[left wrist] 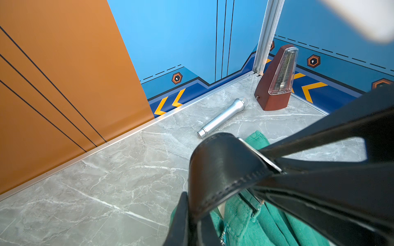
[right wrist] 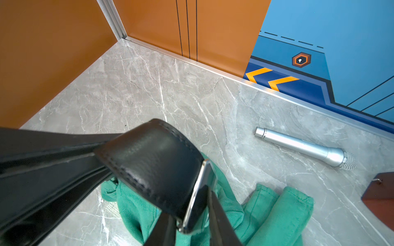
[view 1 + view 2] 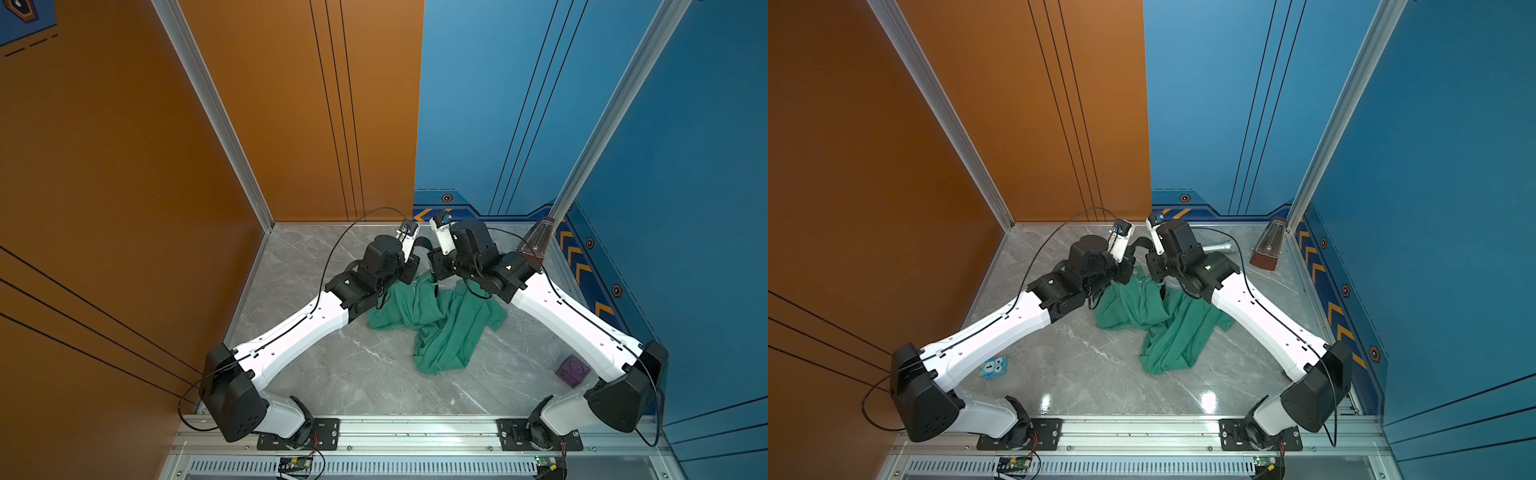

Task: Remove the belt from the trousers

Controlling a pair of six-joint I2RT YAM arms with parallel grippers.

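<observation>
Both arms meet over the far end of the trousers [image 3: 440, 320], which lie crumpled mid-bench [image 3: 332, 374]. The belt [image 1: 221, 168] arches up as a short black loop between the two grippers. The rest of it runs down into the green waistband, so it's not out yet. The left gripper [image 2: 100, 153] is clamped tight on the strap just behind the loop. It looks like the anchor, making slack so the end can be worked. The right gripper [image 1: 275, 168] is narrow, pinched on the silvery buckle [image 2: 197, 191] end. My read: it takes the buckle to unfasten or pull against the left hold. Cloth hangs below both, so a hard pull probably drags the trousers along. The microphone [image 1: 223, 117] and metronome [image 1: 277, 81] sit well apart by the far wall, out of the way.
</observation>
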